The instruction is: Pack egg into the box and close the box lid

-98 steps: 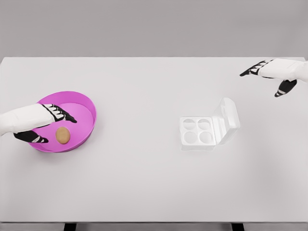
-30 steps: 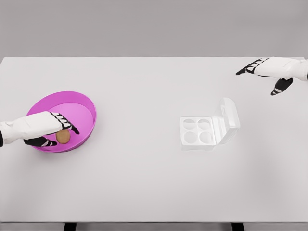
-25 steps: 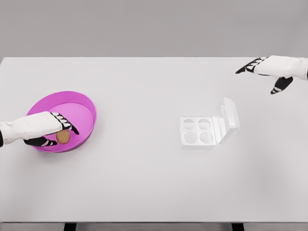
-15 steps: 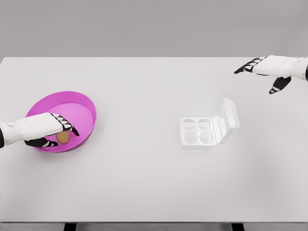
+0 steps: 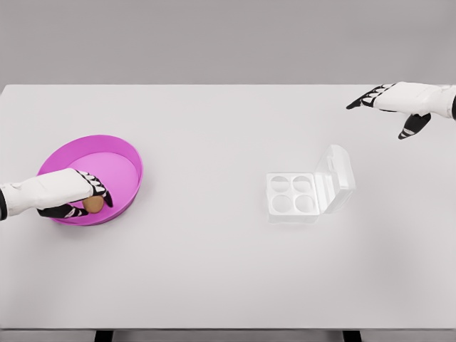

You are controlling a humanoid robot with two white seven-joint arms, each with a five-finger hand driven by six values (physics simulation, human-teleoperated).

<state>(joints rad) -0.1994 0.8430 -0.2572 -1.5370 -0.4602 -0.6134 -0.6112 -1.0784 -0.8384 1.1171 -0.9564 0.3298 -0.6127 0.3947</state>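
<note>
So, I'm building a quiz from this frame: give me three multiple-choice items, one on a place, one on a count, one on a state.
1. Where is the egg?
A. in the pink bowl
B. in the box
C. on the bare table

2. How many cups does the box have?
A. two
B. four
C. six

3. How is the box lid?
A. shut
B. missing
C. open, raised at the box's right side

Answers:
1 A: the egg lies inside the bowl, with the left hand closed around it.
2 B: four round cups show, all empty.
3 C: the clear lid stands up beside the tray.
</note>
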